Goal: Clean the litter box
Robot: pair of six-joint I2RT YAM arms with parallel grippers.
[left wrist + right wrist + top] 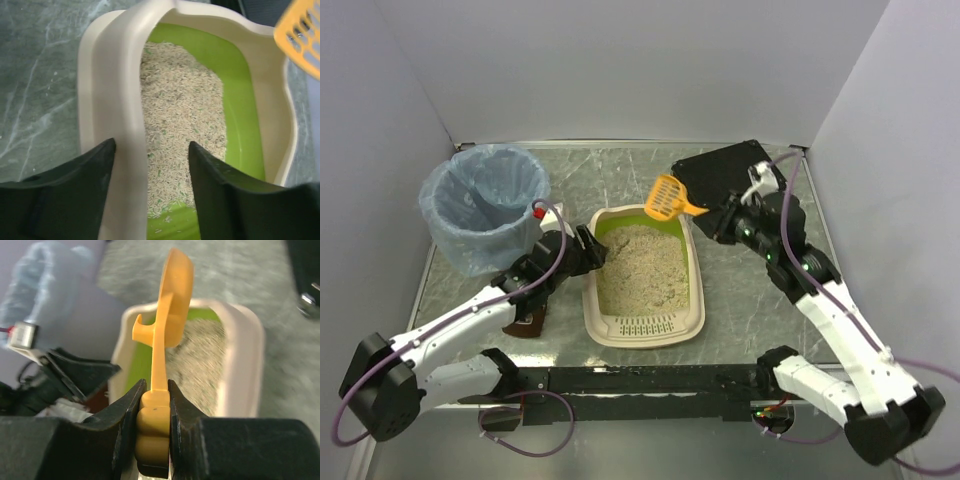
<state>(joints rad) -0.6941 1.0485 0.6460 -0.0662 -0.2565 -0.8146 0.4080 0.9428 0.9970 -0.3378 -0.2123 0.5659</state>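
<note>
Blurred litter box (245,365) behind yellow scoop (172,305)

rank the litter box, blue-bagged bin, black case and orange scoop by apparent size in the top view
1. litter box and bin: too alike to split
2. black case, partly covered by the right arm
3. orange scoop

Dark fingers (235,200) stand apart astride the rim of the litter box (115,75); orange scoop (300,35) at upper right
</note>
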